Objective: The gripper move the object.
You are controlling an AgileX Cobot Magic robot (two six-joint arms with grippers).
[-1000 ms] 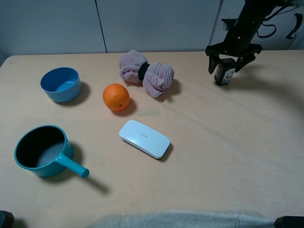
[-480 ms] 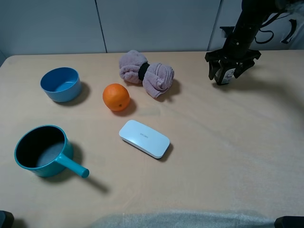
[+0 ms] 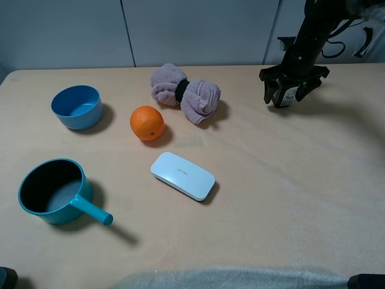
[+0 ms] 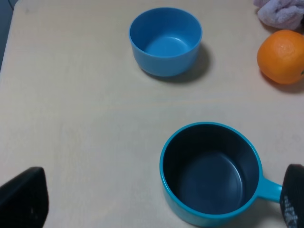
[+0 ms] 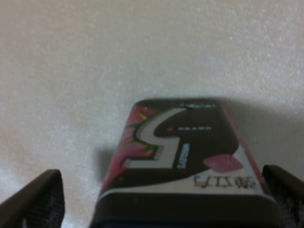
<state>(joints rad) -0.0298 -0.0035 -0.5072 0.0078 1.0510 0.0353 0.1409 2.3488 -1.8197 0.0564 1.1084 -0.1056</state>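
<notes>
The object (image 3: 287, 96) is a small dark box with a white label, standing on the table at the far right. In the right wrist view the object (image 5: 183, 161) shows pink-red markings and a white "5". My right gripper (image 3: 291, 89) is lowered over it with one finger on each side. The jaws are open, with a gap between each fingertip (image 5: 40, 202) and the box. My left gripper (image 4: 159, 204) is open and empty, off to the near side of the teal saucepan (image 4: 211, 173).
On the tan table (image 3: 289, 192) are a blue bowl (image 3: 76, 106), an orange (image 3: 147, 123), a rolled pink towel (image 3: 184, 91), a flat white rounded case (image 3: 182, 176) and the teal saucepan (image 3: 54, 192). A grey wall runs along the far edge.
My right gripper has come down around the dark box, from just above it to straddling it. The box and the other things have not moved.
</notes>
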